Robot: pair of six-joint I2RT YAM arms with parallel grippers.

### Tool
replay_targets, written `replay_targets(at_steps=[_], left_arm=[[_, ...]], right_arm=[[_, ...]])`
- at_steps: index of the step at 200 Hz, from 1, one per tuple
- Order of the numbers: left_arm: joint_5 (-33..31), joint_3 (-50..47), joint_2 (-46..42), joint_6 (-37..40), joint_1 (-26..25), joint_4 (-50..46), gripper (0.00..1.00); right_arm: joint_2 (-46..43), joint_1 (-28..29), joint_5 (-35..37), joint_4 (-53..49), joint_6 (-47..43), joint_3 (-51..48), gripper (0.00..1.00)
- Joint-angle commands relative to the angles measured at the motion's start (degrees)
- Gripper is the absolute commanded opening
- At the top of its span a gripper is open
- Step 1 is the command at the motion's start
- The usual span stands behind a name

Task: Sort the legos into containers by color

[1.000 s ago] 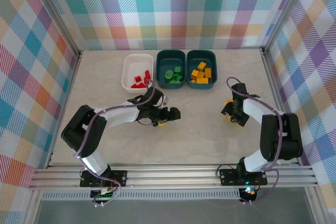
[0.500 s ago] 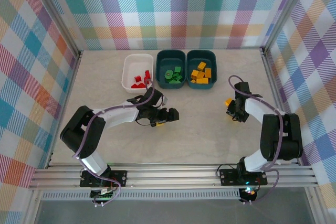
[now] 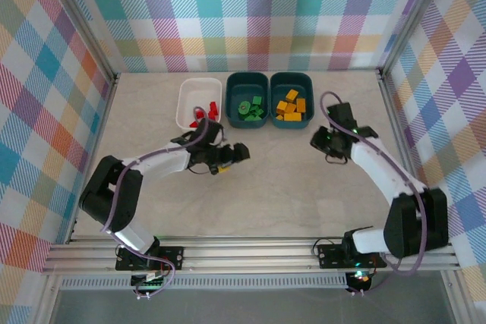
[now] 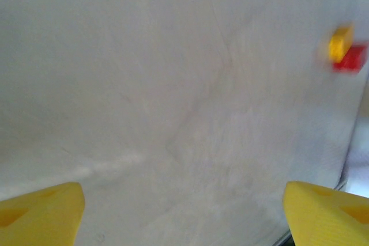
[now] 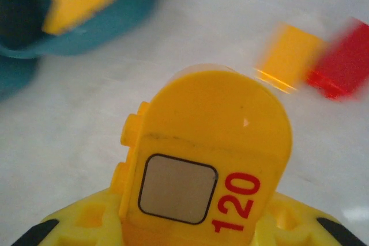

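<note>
Right tool (image 3: 318, 140), yellow brick (image 5: 207, 159), nearer tub (image 3: 310, 100)

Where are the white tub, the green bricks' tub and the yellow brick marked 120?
white tub (image 3: 195, 91), overhead view, bare inner floor.
green bricks' tub (image 3: 245, 84), overhead view, bare inner floor.
yellow 120 brick (image 5: 212, 122), right wrist view, flat face.

Tubs (image 3: 248, 75) at back centre, left arm (image 3: 156, 162) across left-middle, right arm (image 3: 377, 165) rightward, open table (image 3: 288, 195) between
</note>
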Motion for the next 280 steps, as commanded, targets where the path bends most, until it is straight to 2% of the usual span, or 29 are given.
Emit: replay_targets(at_steps=[1, 14, 30, 56, 64, 71, 78, 90, 107, 124, 142, 154, 181, 213, 250, 280], left_arm=[[5.60, -3.56, -1.99, -6.81, 7.87, 7.84, 0.89], [9.16, -4.99, -2.15, -9.05, 12.80, 9.71, 0.89], [12.35, -6.33, -3.46, -9.41, 17.30, 8.77, 0.89], [10.68, -7.93, -9.00, -5.53, 19.32, 2.59, 0.90], [10.27, -8.67, -10.77, -5.09, 19.29, 1.85, 0.90], [10.02, -9.38, -12.15, -4.90, 19.34, 1.56, 0.90], [9.83, -9.79, -13.27, -4.74, 19.22, 1.16, 0.90], [10.13, -10.31, -14.60, -4.26, 19.25, 0.93, 0.90], [10.75, -10.01, -15.09, -3.36, 19.02, 0.12, 0.91], [10.67, -9.42, -15.01, -2.95, 17.99, -0.31, 0.91], [9.10, -8.61, -14.47, -2.58, 14.66, -0.48, 0.91], [7.16, -7.58, -13.70, -1.94, 10.98, -0.86, 0.91], [4.05, -4.70, -10.07, -0.61, 2.48, -1.27, 0.91], [2.45, -2.41, -5.60, -0.70, -2.70, -0.10, 0.90], [2.49, -1.63, -3.39, -1.13, -3.50, 0.17, 0.90], [1.59, -1.70, -4.13, -0.77, -3.50, -0.95, 0.90]], right_arm=[[9.92, 2.76, -1.78, 8.26, -2.63, 7.81, 0.30], [17.24, 2.82, -1.97, 10.84, -3.09, 13.34, 0.30], [26.36, 2.88, -1.61, 8.83, -4.21, 22.50, 0.30], [35.68, 2.87, -0.66, 5.39, -5.49, 34.19, 0.34], [37.12, 2.88, -0.95, 4.59, -5.97, 36.76, 0.39], [37.90, 2.83, -0.47, 3.61, -6.02, 38.59, 0.54], [38.07, 2.83, -0.02, 3.02, -6.13, 39.79, 0.64], [36.93, 2.94, 0.66, 2.48, -6.50, 40.19, 0.72], [32.39, 2.97, 3.78, 3.33, -6.94, 36.74, 0.75], [26.03, 2.69, 9.99, 4.78, -6.31, 28.94, 0.76], [19.48, 0.68, 14.61, 4.57, -1.95, 19.15, 0.79], [15.35, -1.88, 14.47, 5.50, 1.51, 12.05, 0.80], [9.20, -9.03, 8.98, 7.38, 7.37, -0.49, 0.81], [8.68, -14.77, 4.83, 8.05, 8.30, -5.83, 0.81], [12.24, -15.93, 3.30, 9.91, 7.91, -6.42, 0.78], [14.12, -16.45, 3.28, 12.13, 7.27, -6.18, 0.71]])
